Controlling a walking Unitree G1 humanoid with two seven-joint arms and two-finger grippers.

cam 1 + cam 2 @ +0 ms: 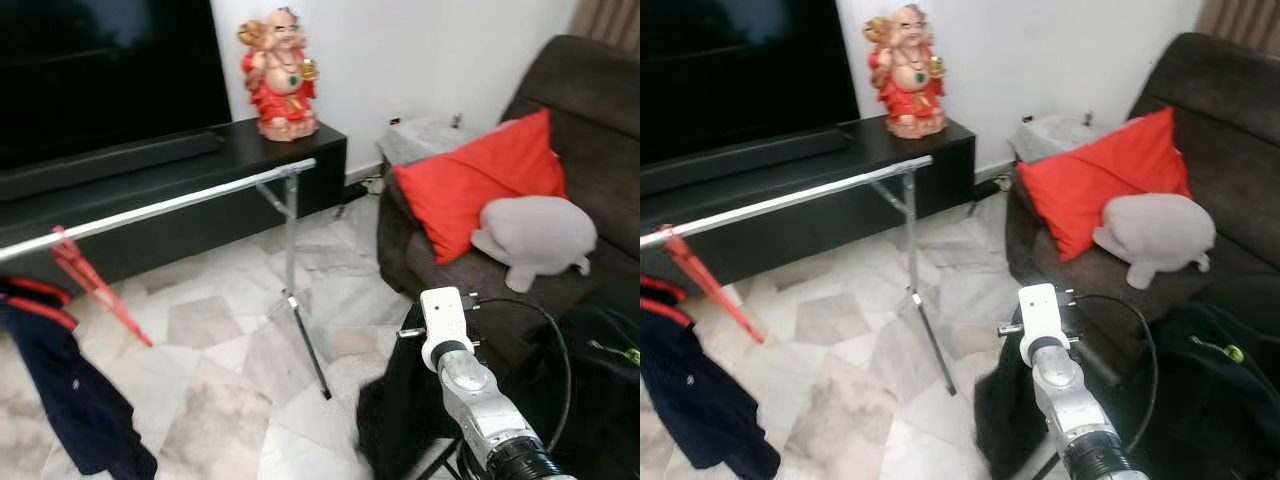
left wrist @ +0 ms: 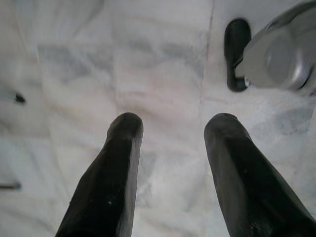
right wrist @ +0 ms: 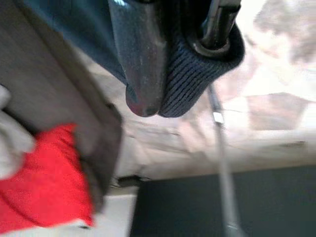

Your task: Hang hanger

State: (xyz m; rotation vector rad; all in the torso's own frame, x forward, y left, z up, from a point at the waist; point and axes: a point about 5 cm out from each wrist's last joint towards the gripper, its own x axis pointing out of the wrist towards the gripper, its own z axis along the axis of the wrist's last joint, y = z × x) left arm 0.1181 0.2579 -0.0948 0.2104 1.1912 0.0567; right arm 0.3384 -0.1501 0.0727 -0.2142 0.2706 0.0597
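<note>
Now right end effector (image 3: 173, 94) pinches dark knit garment (image 3: 195, 79) beside sofa (image 1: 600, 130); left end effector (image 2: 173, 143) open, empty, above floor.

Our silver right arm (image 1: 478, 400) reaches forward, its gripper (image 3: 173, 98) clamped on dark ribbed knit fabric (image 3: 190, 79). Our left gripper (image 2: 173, 129) hangs pointing down, its two black fingers (image 2: 111, 182) spread apart.

Marble floor (image 1: 210, 370) under rail stand (image 1: 300, 330).

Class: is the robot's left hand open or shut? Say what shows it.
Open. In the left wrist view the left hand has its two black fingers apart, with bare marble floor visible through the gap and nothing between them.
</note>
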